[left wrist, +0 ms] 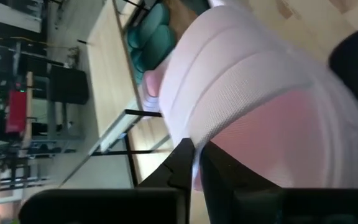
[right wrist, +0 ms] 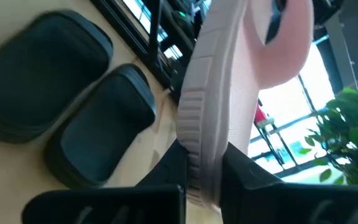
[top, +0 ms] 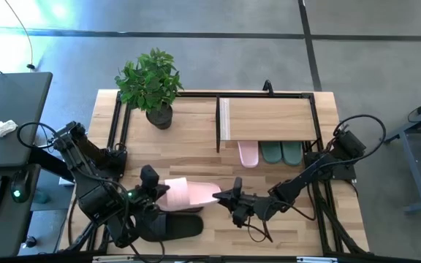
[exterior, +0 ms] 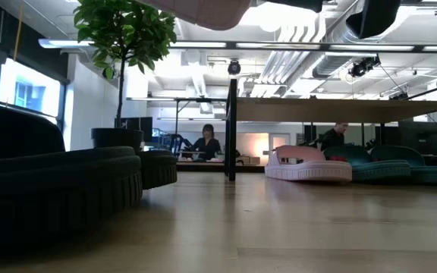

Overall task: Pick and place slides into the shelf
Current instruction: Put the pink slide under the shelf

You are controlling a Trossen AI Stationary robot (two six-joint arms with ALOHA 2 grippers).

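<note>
Two grippers, left [top: 168,191] and right [top: 224,197], pinch the pink slide [top: 188,193] by opposite ends; it looks light, soft rubber, best nipped at the sole's edge.

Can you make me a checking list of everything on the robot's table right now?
Surface: light wooden table, bare at the middle.
Job's things: one pink slide and two green slides under the shelf; two black slides at the front edge; a second pink slide lifted between both arms.
Clutter: potted plant at the back.
End effectors: left end effector shut on the lifted pink slide's strap; right end effector shut on its sole edge.
Cables: black loops by the right arm.
Surroundings: people seated at desks.
</note>
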